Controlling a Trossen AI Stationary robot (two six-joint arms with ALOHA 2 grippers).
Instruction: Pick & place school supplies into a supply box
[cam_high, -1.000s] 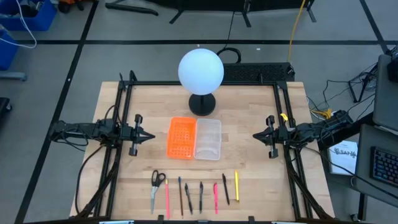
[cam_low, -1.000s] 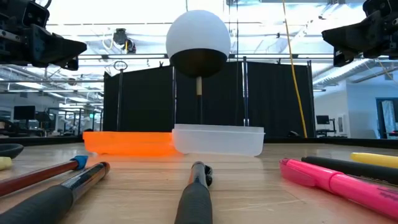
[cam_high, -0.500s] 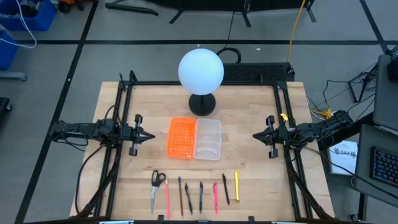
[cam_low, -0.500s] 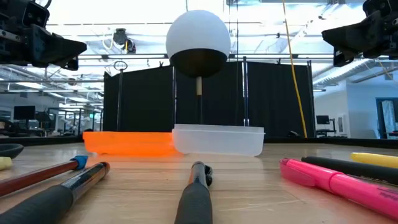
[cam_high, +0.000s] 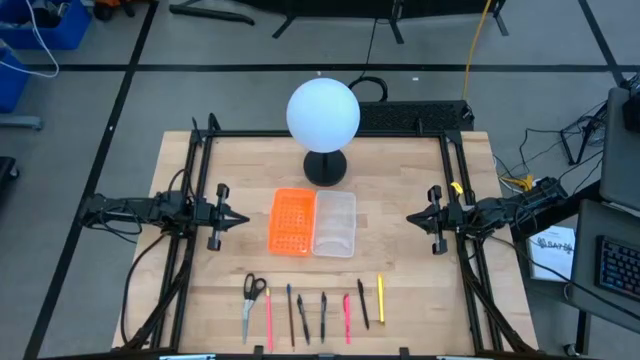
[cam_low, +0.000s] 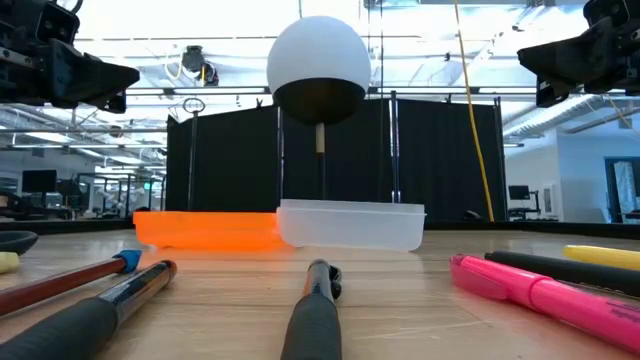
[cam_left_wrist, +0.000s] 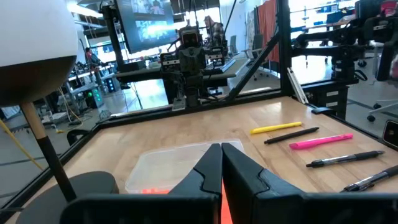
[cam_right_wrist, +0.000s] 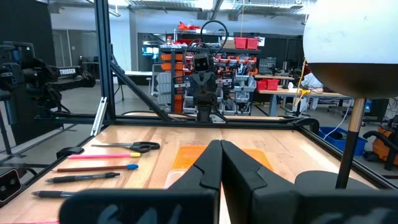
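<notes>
Supply box (cam_high: 313, 222) lies between left gripper (cam_high: 243, 219) and right gripper (cam_high: 411, 217) (both closed, empty)

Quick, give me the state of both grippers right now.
Left gripper: shut, holding nothing, raised at the table's left side.
Right gripper: shut, holding nothing, raised at the table's right side.

The only text I could read in these views was "TROSSEN" on a black arm in the right wrist view. A sheet of paper (cam_high: 553, 247) at the right edge of the high view carried dark print, but it was too small for me to make out.
</notes>
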